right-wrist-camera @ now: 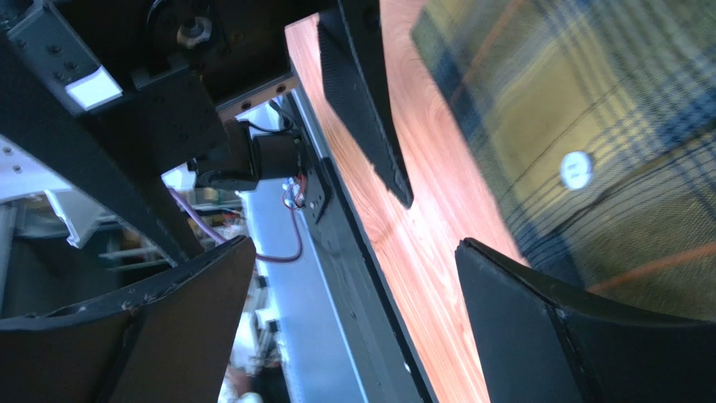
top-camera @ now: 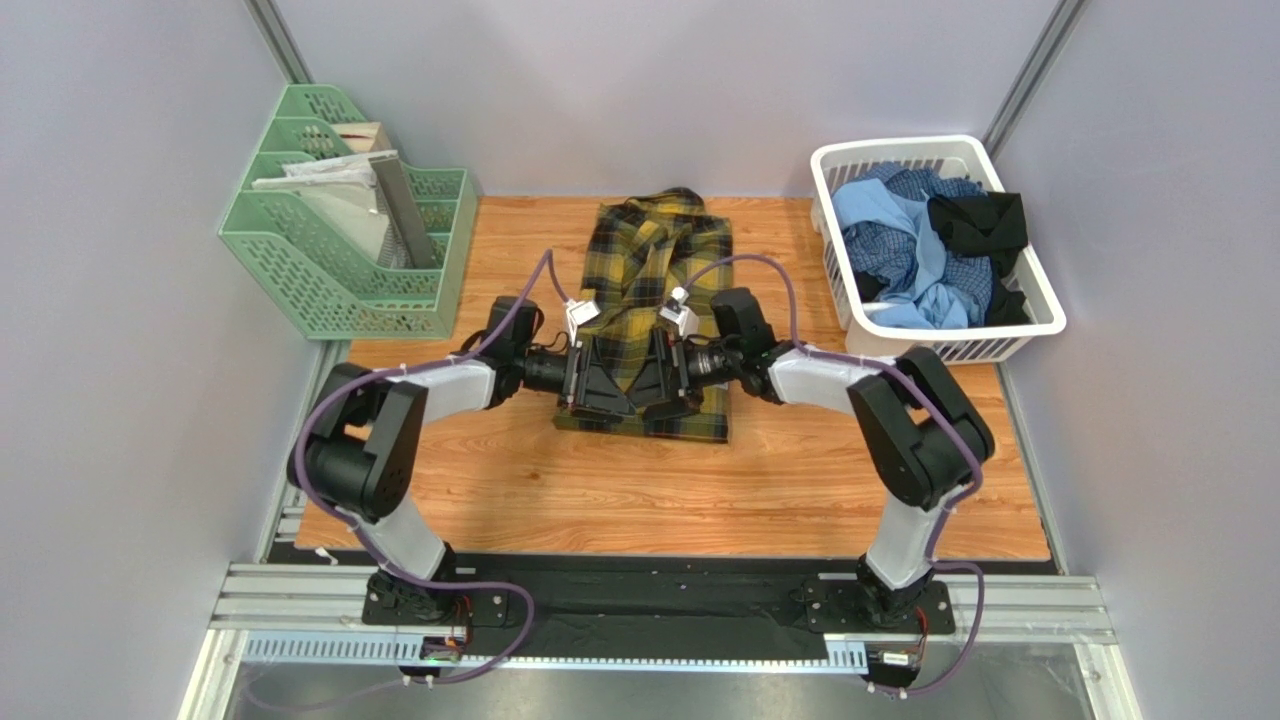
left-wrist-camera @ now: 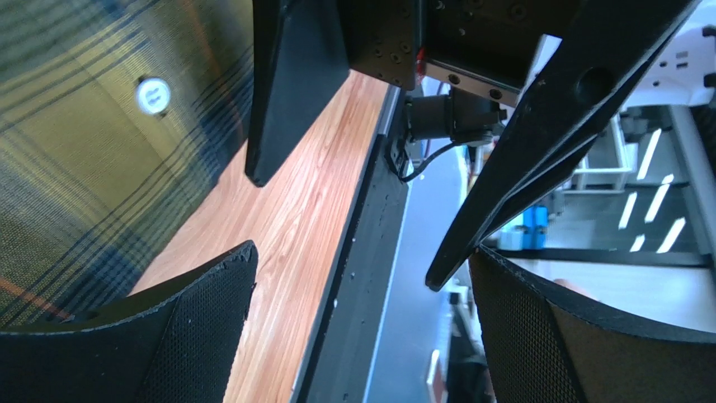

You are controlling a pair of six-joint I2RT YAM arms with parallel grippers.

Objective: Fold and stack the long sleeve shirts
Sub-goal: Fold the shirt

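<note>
At worktop [top-camera: 842,495] centre, the released left gripper [top-camera: 601,386] and right gripper [top-camera: 663,384] are best lifted straight off the plaid shirt [top-camera: 657,263].

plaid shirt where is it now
Top view: the plaid shirt lies mid-table between the green file rack at left and the white basket at right, the left gripper and right gripper open over its near end.

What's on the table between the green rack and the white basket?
The yellow plaid shirt lies there on the table; the top view shows it.
</note>
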